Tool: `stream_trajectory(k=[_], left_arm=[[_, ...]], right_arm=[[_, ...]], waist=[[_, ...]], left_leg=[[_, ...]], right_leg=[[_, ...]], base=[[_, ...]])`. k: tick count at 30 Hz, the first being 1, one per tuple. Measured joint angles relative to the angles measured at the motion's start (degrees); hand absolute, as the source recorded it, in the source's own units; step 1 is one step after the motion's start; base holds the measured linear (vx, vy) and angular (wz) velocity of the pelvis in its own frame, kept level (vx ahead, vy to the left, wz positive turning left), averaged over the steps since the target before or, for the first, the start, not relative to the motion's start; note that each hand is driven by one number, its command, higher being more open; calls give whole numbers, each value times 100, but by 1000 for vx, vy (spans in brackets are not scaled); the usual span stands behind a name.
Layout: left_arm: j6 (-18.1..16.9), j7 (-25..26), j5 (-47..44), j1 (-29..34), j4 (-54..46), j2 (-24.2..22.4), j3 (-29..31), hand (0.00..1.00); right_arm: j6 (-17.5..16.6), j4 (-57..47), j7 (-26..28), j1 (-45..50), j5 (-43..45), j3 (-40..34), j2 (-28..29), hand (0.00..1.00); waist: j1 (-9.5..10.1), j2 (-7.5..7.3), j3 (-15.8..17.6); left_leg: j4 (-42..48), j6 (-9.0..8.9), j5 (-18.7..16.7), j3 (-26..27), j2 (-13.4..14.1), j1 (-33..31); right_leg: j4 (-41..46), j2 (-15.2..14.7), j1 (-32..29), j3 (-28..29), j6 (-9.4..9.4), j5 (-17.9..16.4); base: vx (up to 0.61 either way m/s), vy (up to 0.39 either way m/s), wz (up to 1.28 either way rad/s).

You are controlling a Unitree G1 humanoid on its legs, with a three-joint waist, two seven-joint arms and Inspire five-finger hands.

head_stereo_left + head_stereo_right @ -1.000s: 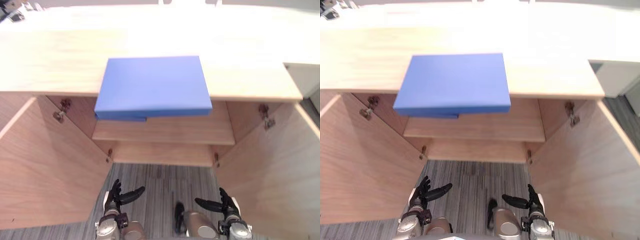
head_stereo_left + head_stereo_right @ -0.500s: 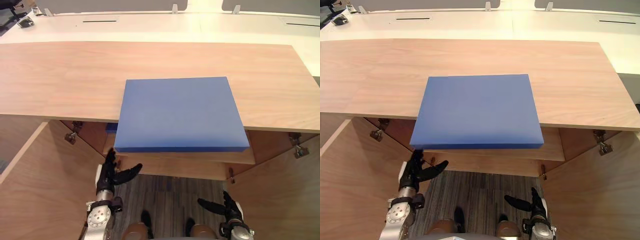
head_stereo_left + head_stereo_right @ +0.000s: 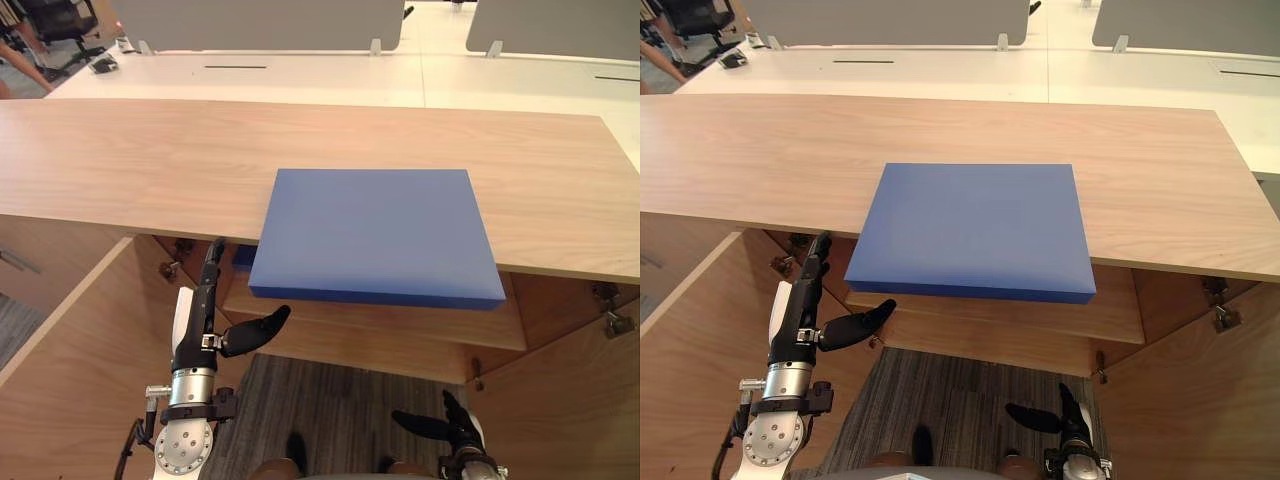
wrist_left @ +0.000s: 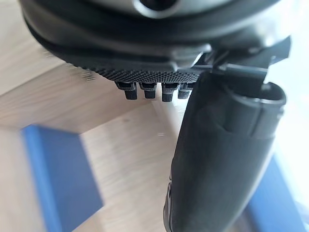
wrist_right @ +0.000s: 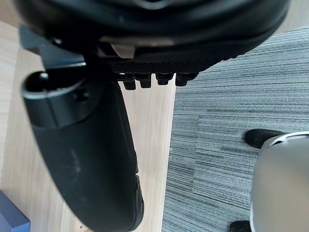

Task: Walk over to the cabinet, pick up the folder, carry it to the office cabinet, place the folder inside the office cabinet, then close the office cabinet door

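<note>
The flat blue folder point(image 3: 375, 235) lies on the wooden cabinet top point(image 3: 130, 160), its front edge jutting out past the top's front edge. My left hand point(image 3: 200, 325) is raised just below and left of the folder's front left corner. Its fingers are straight and point up, the thumb sticks out towards the folder, and it touches nothing. Past this hand's thumb point(image 4: 222, 159) a blue surface point(image 4: 58, 179) shows against the wood. My right hand point(image 3: 455, 428) hangs low over the floor, open and holding nothing.
Both cabinet doors stand open, the left door point(image 3: 80, 370) and the right door point(image 3: 570, 410) flanking my arms. Inside the cabinet is a wooden shelf point(image 3: 400, 335), with a small blue item point(image 3: 243, 257) under the top. White desks point(image 3: 300, 80) stand behind the cabinet.
The whole picture has shifted, so the camera has moved and looks at the cabinet top from nearer. My left hand has risen towards the folder's front left corner. The right hand stays low.
</note>
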Motion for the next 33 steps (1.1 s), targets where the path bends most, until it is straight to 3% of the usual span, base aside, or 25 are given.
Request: stream_trajectory(k=[7,17,21,22,29,33], left_arm=[[-238,2,547,-66,-454,749,-183,100],[-214,137,2074,-423,-446,1221,-504,100],[-126,256,2638,-862,-259,1364,-710,100],[-103,267,2707,-942,-199,1372,-739,0],[449,491,3490,-1536,97,1169,-734,0],[467,544,3598,-1708,60,1112,-608,0]], right_arm=[[-4,119,-19,19,-8,94,-211,100],[-51,309,-7,150,2,220,-221,100],[-51,309,5,173,11,217,-214,100],[-51,309,8,176,14,217,-215,100],[-50,279,58,137,59,208,-200,100],[-48,216,115,125,75,194,-190,100]], waist=[[-87,-1,-135],[-147,-8,-261],[-296,-15,-289],[-303,-15,-291],[-318,-21,-294],[-361,-22,-297]], left_leg=[[2,4,10,-23,-5,230],[-5,-32,-15,95,52,291],[-31,-35,-17,109,81,295],[-31,-36,-17,112,84,296],[-37,-50,-63,313,98,299],[-37,-47,-110,416,96,314]], right_leg=[[-21,6,275,11,6,9],[-29,54,246,164,-13,-5],[-69,95,243,178,-32,9],[-70,99,242,182,-34,10],[-137,117,150,387,-44,35],[-266,124,145,521,-33,117]], base=[[-7,1,1],[-31,-6,-6],[0,-5,-1],[26,-21,-5],[22,-2,-15],[26,16,-21]])
